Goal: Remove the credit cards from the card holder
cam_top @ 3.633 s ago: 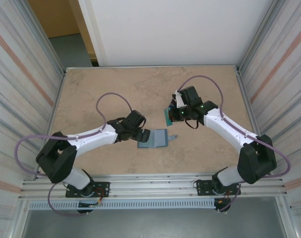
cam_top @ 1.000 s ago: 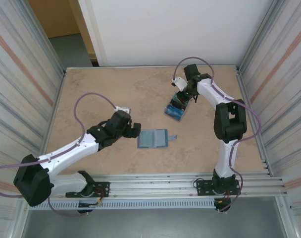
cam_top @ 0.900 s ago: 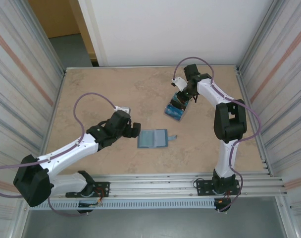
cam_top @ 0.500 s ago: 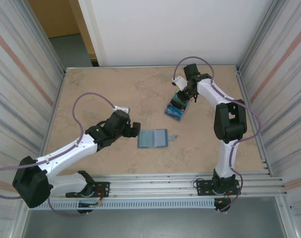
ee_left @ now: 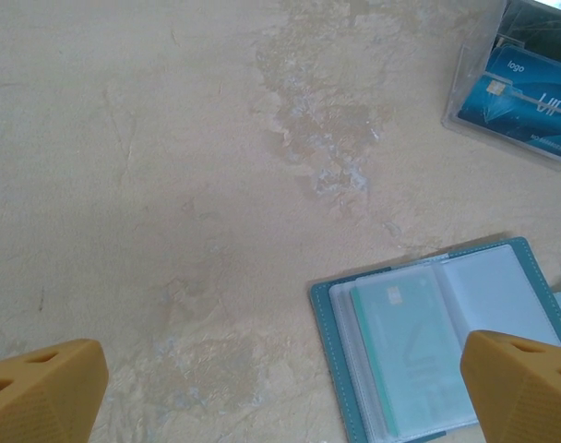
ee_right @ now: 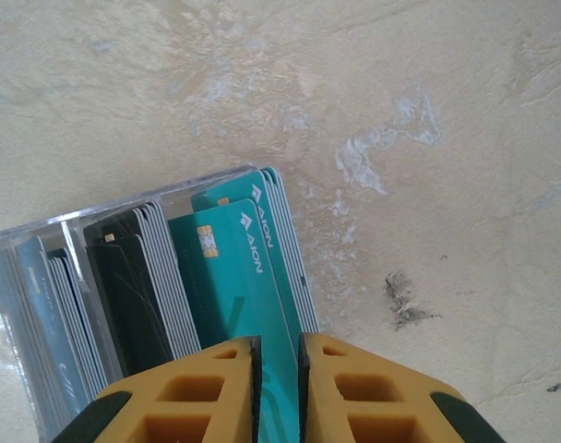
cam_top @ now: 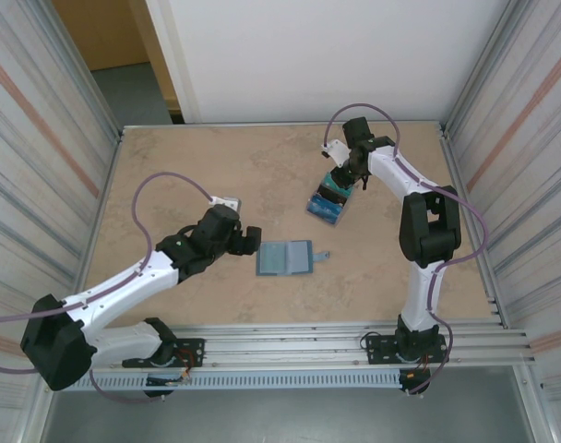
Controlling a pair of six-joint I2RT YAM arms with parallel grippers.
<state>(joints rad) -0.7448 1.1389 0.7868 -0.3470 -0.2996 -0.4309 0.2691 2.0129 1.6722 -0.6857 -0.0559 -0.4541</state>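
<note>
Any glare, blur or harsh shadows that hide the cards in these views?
Top view: even light, faint soft shadows, card holder sharp but small. Left wrist view: crisp, only mild sheen on the holder's clear sleeves. Right wrist view: print on the credit cards legible, clear tray rim catches a little light.

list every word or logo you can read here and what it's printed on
"AION": on the front teal credit cards in the clear tray, right wrist view.
"logo": on the blue card, left wrist view.
Larger letters and small print on that blue card: too blurred to read.
Pale teal card in the card holder: faint marks, unreadable.
</note>
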